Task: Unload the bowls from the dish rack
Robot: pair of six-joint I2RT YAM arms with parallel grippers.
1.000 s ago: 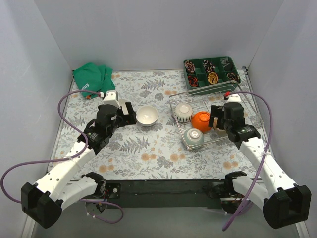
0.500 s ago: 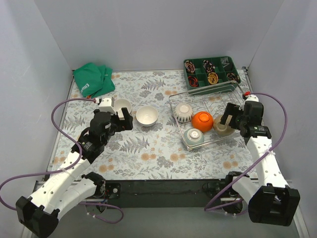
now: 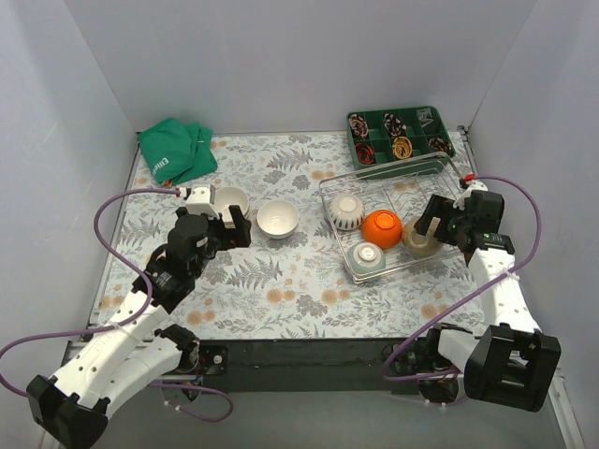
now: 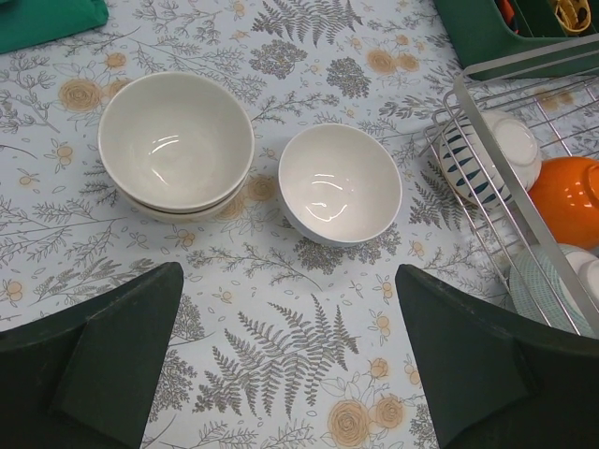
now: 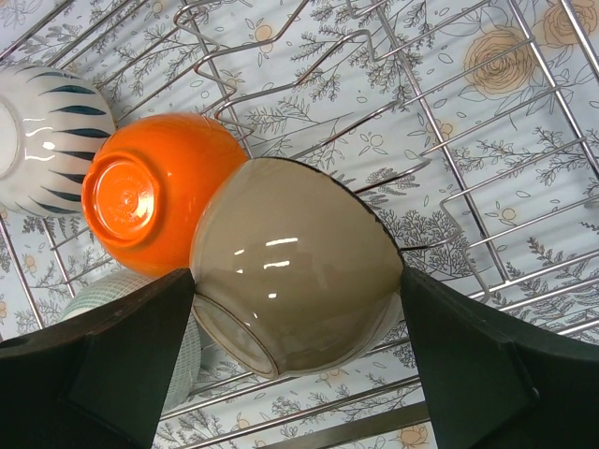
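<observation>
The wire dish rack (image 3: 440, 192) stands right of centre and holds a blue-striped ribbed bowl (image 3: 347, 211), an orange bowl (image 3: 382, 225), a pale green bowl (image 3: 366, 258) and a beige bowl (image 3: 418, 240). In the right wrist view the beige bowl (image 5: 290, 253) lies tilted, foot down-left, leaning on the orange bowl (image 5: 154, 192). My right gripper (image 5: 298, 309) is open, with a finger close on each side of the beige bowl. My left gripper (image 4: 290, 374) is open and empty above the mat. In front of it are two stacked cream bowls (image 4: 176, 140) and a white bowl (image 4: 340, 182).
A green compartment tray (image 3: 398, 134) sits behind the rack at the back right. A green cloth (image 3: 176, 150) lies at the back left. The rack's wire side (image 4: 496, 187) stands at the right in the left wrist view. Grey walls close in three sides.
My right gripper has shifted a little to the right, and the beige bowl is between its fingers. My left gripper has barely moved.
</observation>
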